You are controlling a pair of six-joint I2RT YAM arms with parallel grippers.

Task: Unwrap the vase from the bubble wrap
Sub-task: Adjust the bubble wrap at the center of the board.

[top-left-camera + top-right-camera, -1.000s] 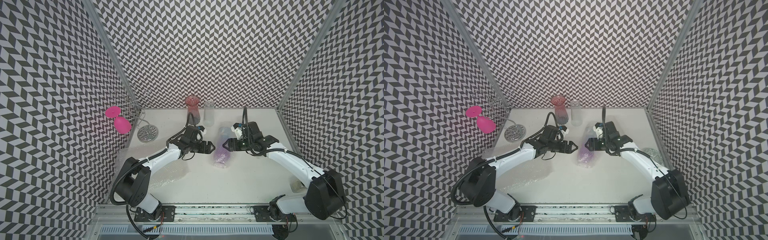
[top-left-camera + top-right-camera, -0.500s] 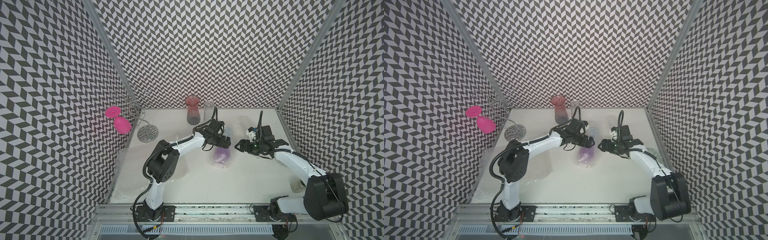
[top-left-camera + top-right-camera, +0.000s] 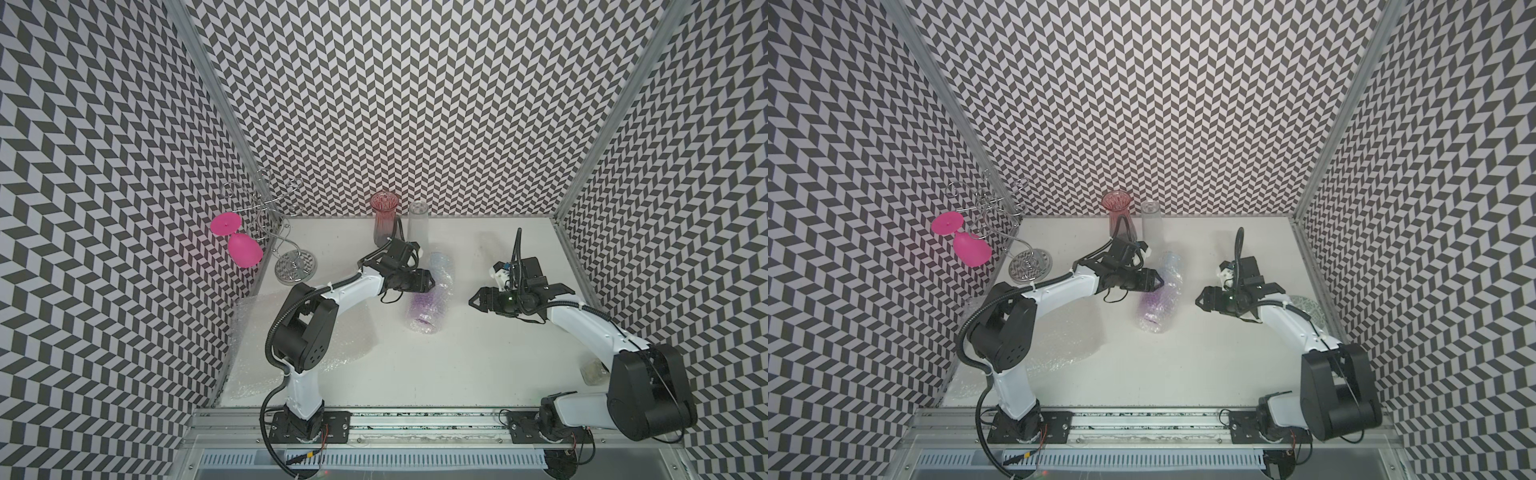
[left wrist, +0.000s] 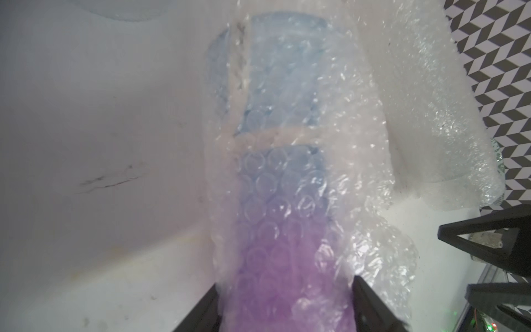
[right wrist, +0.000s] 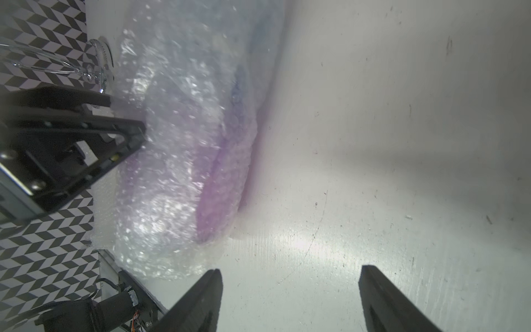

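A loose sheet (image 3: pixel 249 332) of bubble plastic lies at the table's (image 3: pixel 478 374) near left. At mid-table your left hand (image 3: pixel 432 282) clamps the bubble wrap (image 3: pixel 430 301) round the lying purple-blue vase (image 4: pixel 275 258); your right hand (image 3: pixel 474 300), jaws wide and empty, hangs near its other side, clear of it. A red vase (image 3: pixel 384 224) and a clear vase (image 3: pixel 417 224) stand by the far wall

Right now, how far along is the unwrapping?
Done: red vase and clear vase stand bare at the back; loose bubble wrap sheets lie beside the left arm. In hand: left hand straddles the wrapped purple vase, grip unclear; right hand open, apart. Left: peeling that wrap off.
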